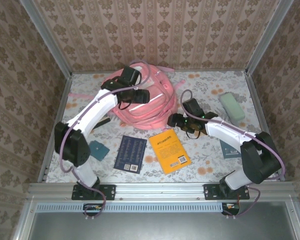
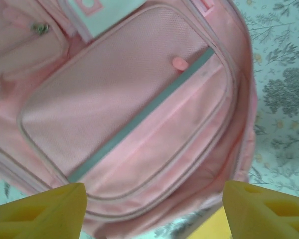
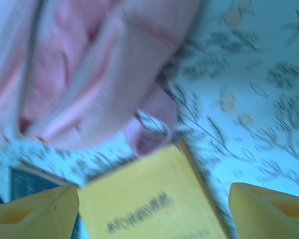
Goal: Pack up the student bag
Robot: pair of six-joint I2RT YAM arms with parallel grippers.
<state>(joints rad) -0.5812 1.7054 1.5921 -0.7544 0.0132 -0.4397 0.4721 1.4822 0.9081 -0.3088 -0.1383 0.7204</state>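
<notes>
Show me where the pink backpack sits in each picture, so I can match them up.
Top external: the pink backpack lies at the far middle of the table.
Left wrist: it takes up most of the picture, seen close from above.
Right wrist: it is in the upper left, blurred.
Shared landmark: the floral table cover, to the right of the bag in every view.

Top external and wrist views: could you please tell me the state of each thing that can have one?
student bag: lying on the table, front pocket facing up
yellow book: closed, flat on the table
dark blue book: closed, flat on the table
left hand: open, empty, above the student bag
right hand: open, empty, near the yellow book
</notes>
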